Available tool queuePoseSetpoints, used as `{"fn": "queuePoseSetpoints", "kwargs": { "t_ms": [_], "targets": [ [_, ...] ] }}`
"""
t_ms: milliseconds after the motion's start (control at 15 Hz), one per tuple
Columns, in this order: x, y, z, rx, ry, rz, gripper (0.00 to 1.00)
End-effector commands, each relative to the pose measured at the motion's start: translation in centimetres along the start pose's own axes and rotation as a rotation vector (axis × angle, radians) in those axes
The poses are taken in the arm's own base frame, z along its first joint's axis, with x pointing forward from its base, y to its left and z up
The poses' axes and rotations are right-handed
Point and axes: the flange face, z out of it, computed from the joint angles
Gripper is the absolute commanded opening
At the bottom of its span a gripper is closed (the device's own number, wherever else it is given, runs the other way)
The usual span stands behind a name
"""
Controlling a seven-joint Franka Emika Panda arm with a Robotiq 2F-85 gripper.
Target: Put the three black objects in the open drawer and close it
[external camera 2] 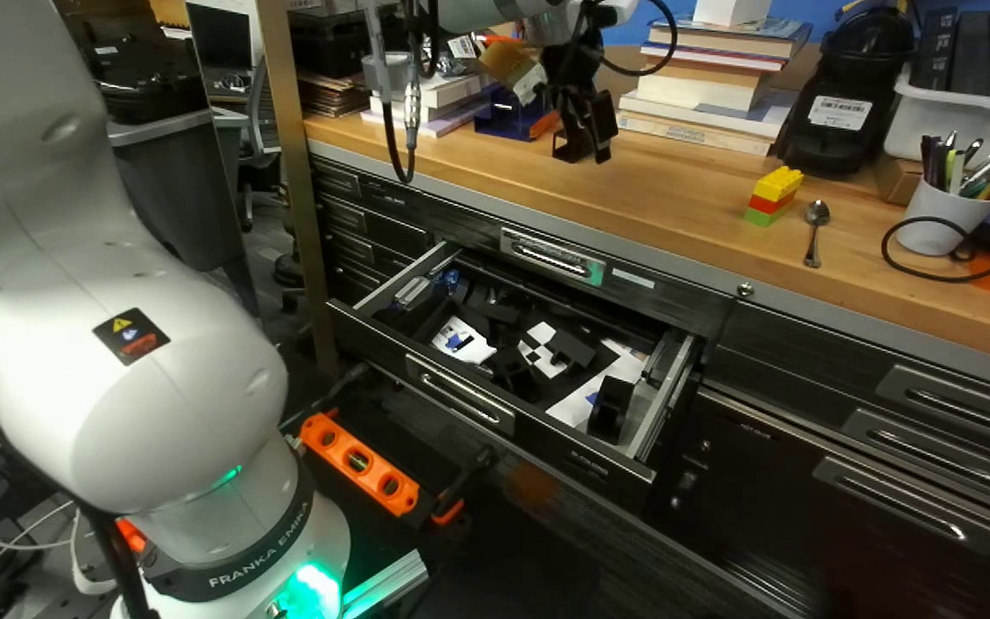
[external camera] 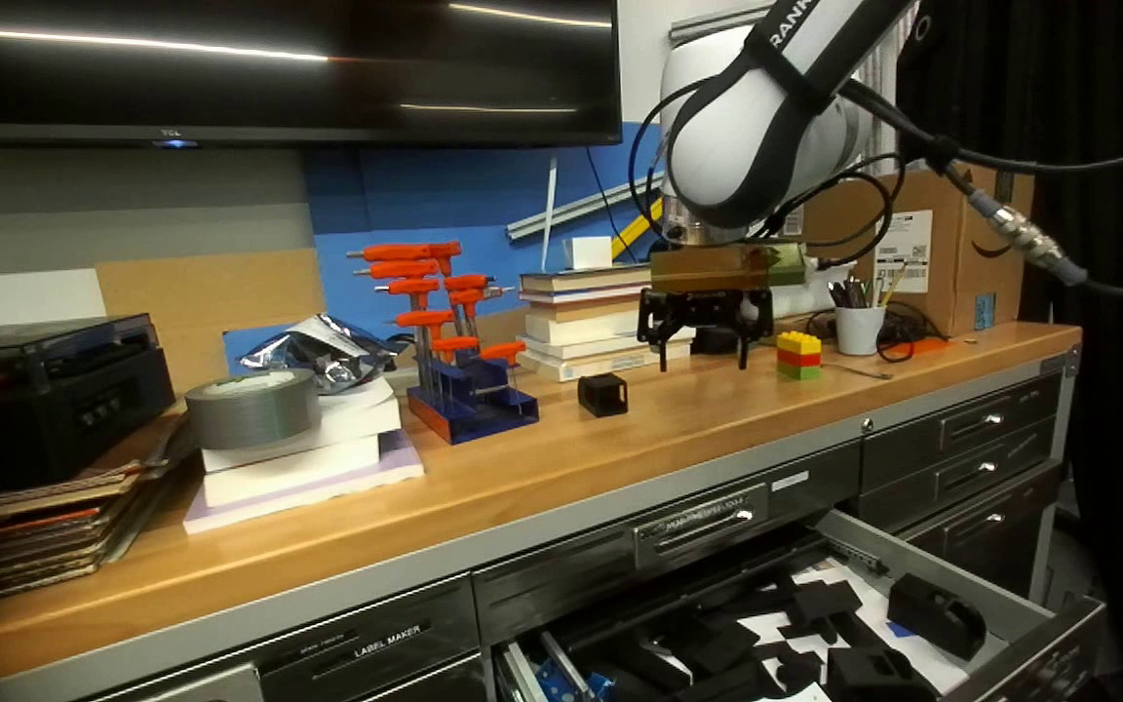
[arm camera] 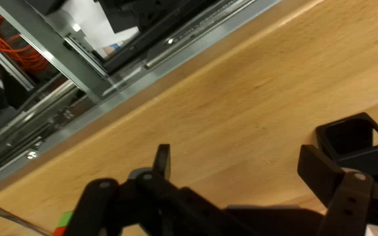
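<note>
Beneath the front edge of the wooden worktop [external camera: 693,409], the drawer [external camera 2: 538,434] stands extended; above the worktop, the gripper [external camera: 703,363] is suspended with its fingers [arm camera: 318,173] spread apart; on the worktop, the hollow black block [external camera: 600,396] rests, one open side visible.

I get glare as long white streaks across the screen [external camera: 279,88] on the far left, while the curtain [external camera: 1122,419] at the right is almost black. In an exterior view, the green light [external camera 2: 314,589] on the near robot base [external camera 2: 241,554] burns out to white, and the floor [external camera 2: 538,533] is dim. My wrist view is soft: the gripper [arm camera: 235,156] looks dark and out of focus against the brighter tabletop [arm camera: 225,108].
</note>
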Motion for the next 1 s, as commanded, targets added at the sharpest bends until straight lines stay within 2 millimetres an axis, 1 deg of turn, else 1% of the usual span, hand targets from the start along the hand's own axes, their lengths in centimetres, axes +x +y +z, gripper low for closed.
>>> {"fn": "queuePoseSetpoints", "kwargs": {
  "t_ms": [0, 200, 333, 467, 733, 933],
  "targets": [
    [3.0, -3.0, 0.8, 0.109, 0.017, -0.163, 1.00],
    [4.3, -5.5, 0.8, 0.183, 0.009, -0.307, 1.00],
    [4.8, -7.1, 1.2, 0.225, -0.004, -0.396, 1.00],
    [5.3, -8.2, 1.5, 0.267, -0.012, -0.451, 1.00],
    [5.8, -9.7, 3.2, 0.304, -0.041, -0.526, 1.00],
    [6.0, -10.2, 5.0, 0.265, -0.094, -0.555, 1.00]
  ]
}}
